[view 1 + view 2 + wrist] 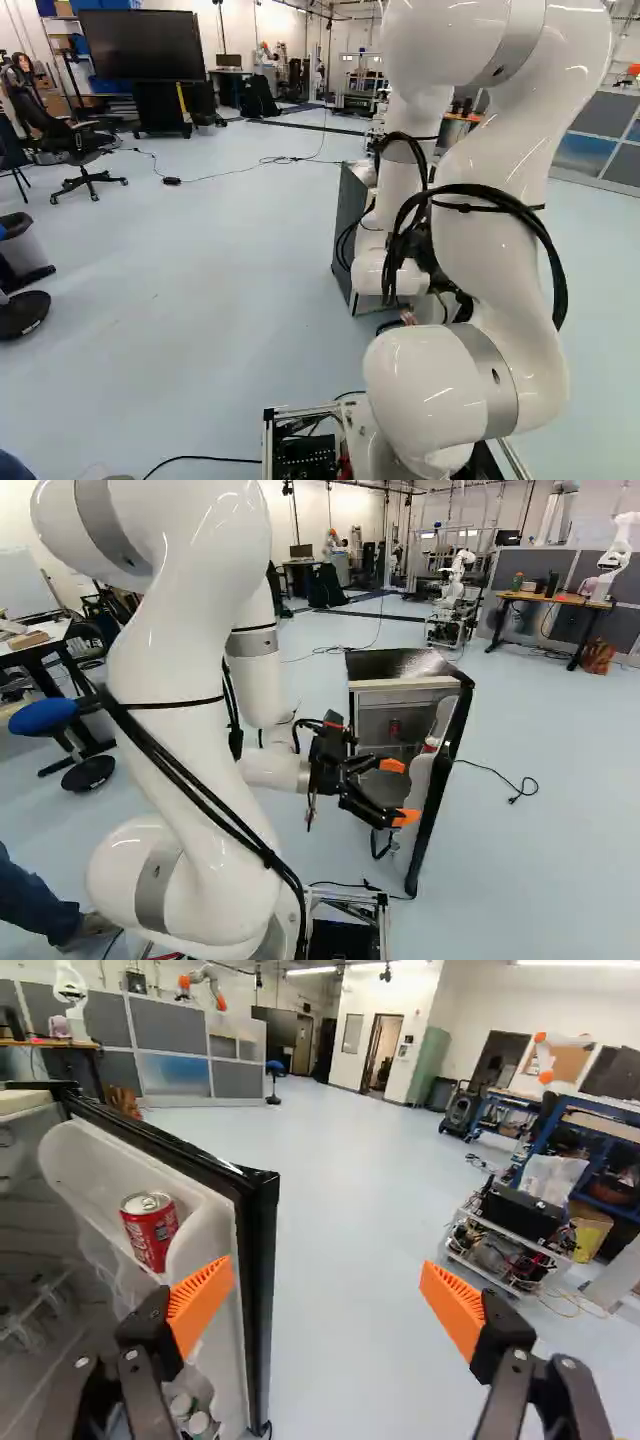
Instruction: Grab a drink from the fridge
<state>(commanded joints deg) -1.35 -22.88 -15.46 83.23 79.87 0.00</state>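
Wide apart the jaws are held, nothing gripped, with ribbed orange pads (pixel 203 1305) poised by the swung-out door (pixel 262 1290), whose black edge is seen between them. Just past one pad, a shiny red can (pixel 150 1232) is cradled in the door's rounded, milky plastic shelf (pixel 84 1168). So the fridge (pixel 400 683), boxy and glossy-topped, is open, but no drink is taken yet! Gripping, lifting over the shelf's lip and carrying clear are left to be done. Deeper inside, another red can (pixel 394 727) is glimpsed.
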